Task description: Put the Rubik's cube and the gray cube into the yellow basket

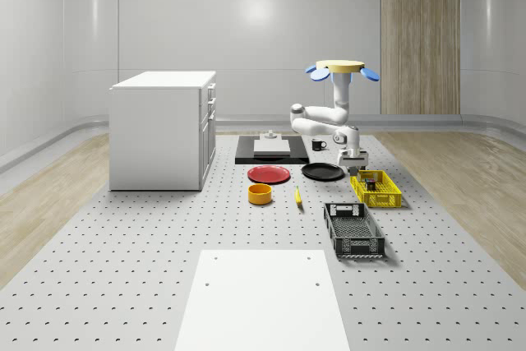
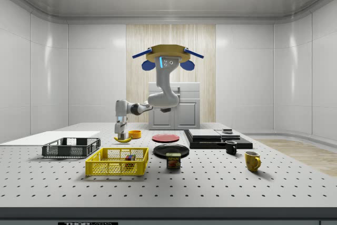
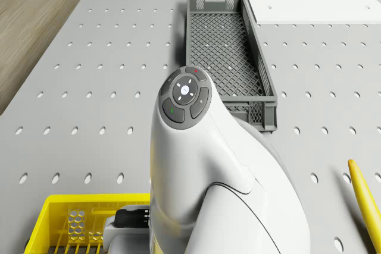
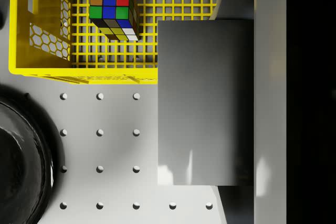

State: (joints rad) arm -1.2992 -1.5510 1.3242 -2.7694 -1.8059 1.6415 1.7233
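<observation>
The yellow basket (image 1: 376,189) stands on the perforated table, and the Rubik's cube (image 4: 111,9) lies inside it, also visible through the basket's wall (image 2: 129,157). My gripper (image 1: 355,163) hangs above the basket's long side facing the banana, shut on the gray cube (image 4: 205,103). In the wrist view the gray cube overlaps that long side wall of the basket (image 4: 79,69) and the bare table beside it, with one finger (image 4: 270,103) against its side. The drone (image 1: 341,67) hovers high over the table behind the basket, its arm (image 3: 202,165) reaching down.
A black plate (image 1: 322,172) lies right beside the basket's end; a red plate (image 1: 269,174), orange bowl (image 1: 260,194) and banana (image 1: 297,196) are further left. A dark grey crate (image 1: 353,229) stands in front. A can (image 2: 173,160) sits beside the basket.
</observation>
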